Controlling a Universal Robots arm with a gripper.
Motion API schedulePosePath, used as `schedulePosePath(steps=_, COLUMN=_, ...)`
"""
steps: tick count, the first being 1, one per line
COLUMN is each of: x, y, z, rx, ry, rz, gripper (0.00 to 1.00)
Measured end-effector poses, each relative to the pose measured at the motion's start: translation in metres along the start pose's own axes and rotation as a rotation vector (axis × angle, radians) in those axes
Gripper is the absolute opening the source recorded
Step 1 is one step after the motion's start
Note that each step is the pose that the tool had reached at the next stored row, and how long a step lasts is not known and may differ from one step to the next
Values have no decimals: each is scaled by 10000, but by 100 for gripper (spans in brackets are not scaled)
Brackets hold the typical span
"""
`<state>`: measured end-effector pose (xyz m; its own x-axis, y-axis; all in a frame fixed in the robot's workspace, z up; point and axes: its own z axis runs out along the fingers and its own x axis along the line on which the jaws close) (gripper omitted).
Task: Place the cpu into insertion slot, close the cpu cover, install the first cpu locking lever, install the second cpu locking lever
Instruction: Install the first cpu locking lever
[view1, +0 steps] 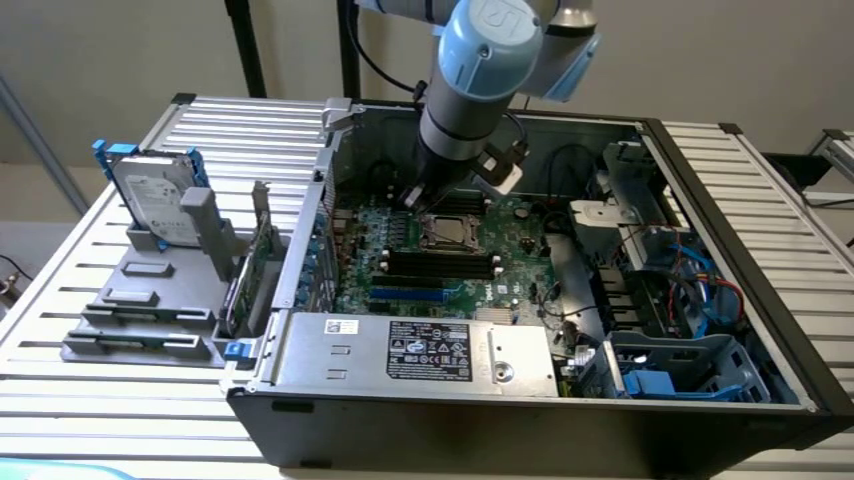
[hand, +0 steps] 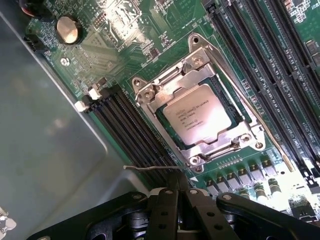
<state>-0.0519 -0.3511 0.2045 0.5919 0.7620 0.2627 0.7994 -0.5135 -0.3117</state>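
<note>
**A:** Where is the small flat square pale tan-silver cpu (hand: 197, 120)?

**B:** It sits in the square black insertion slot with the silver rim (view1: 451, 232), in the middle of the green circuit board (hand: 150, 50). The silvery square cpu cover with the central opening (hand: 150, 95) lies flat around it.

**A:** And the jaws?

**B:** The gripper (hand: 178, 186) has its jaws closed together, tips just beside one corner of the slot. In the exterior view the slot lies just nearer than them and toward the exterior view's right.

**A:** Are they holding anything?

**B:** A thin silver wire locking lever (hand: 150, 168) passes right at the tips. It is not pinched, at most touched. Its long axis splays away from the cover's edge, out over the long black memory slots (hand: 125, 125), so I judge it unlatched. The other long silver locking lever (hand: 262, 131) runs along the opposite side of the cover and looks to be raised.
</note>
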Motion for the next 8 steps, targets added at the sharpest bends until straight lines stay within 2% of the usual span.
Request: schedulePosePath(steps=8, x=28, y=-14, z=51, rx=-28, ry=-32, rz=9, gripper=11)
